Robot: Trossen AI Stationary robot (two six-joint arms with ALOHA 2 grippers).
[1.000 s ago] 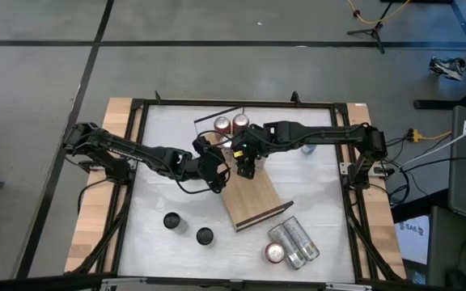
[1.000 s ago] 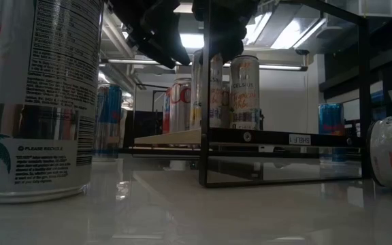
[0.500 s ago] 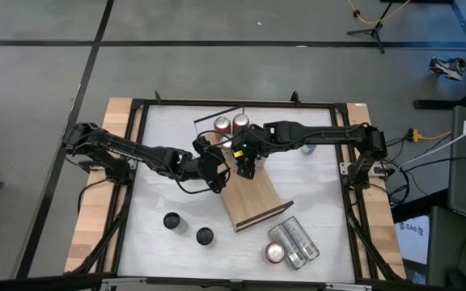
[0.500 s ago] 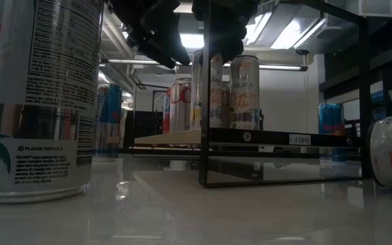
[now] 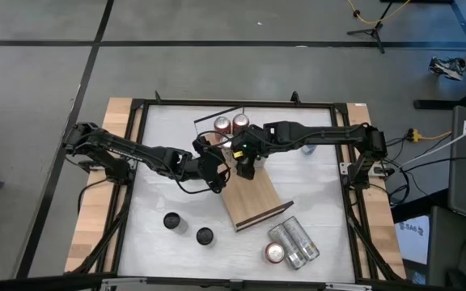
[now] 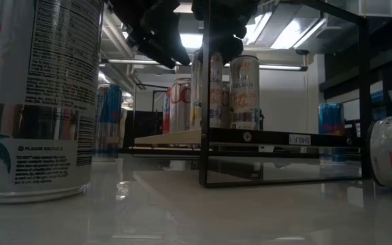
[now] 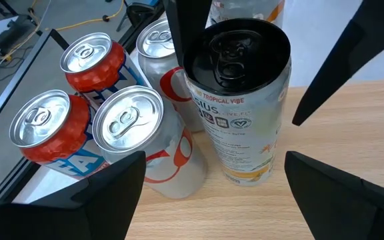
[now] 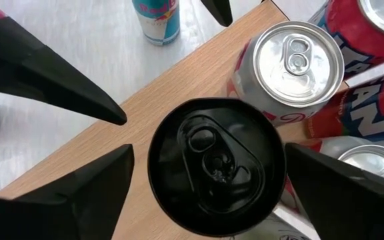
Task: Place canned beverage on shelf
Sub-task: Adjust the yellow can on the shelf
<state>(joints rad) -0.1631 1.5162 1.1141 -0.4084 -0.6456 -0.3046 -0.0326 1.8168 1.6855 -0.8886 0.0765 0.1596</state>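
The shelf (image 5: 259,204), a light wooden board in a thin black frame, lies slanted across the table's middle. Several cans stand upright on its far end. Among them are two red ones (image 7: 65,100), a white one (image 7: 139,143) and a black-topped can (image 8: 215,167). My right gripper (image 8: 209,175) hangs open over the black-topped can (image 7: 242,100), pointing steeply down, one finger on either side of its top with narrow gaps. My left gripper (image 7: 212,183) is open just left of that can, aimed at its side, with nothing between its fingers.
Two dark-topped cans (image 5: 171,221) (image 5: 205,236) stand on the white table near the front left. A few silver cans (image 5: 291,242) lie at the front right. A teal can (image 8: 155,19) stands beyond the board. The black table frame (image 5: 136,145) and the shelf's rail (image 6: 204,88) border the space.
My right gripper's fingers have spread apart over the black-topped can and let go of it. The can stands upright on the shelf where it was. Neither arm has shifted.
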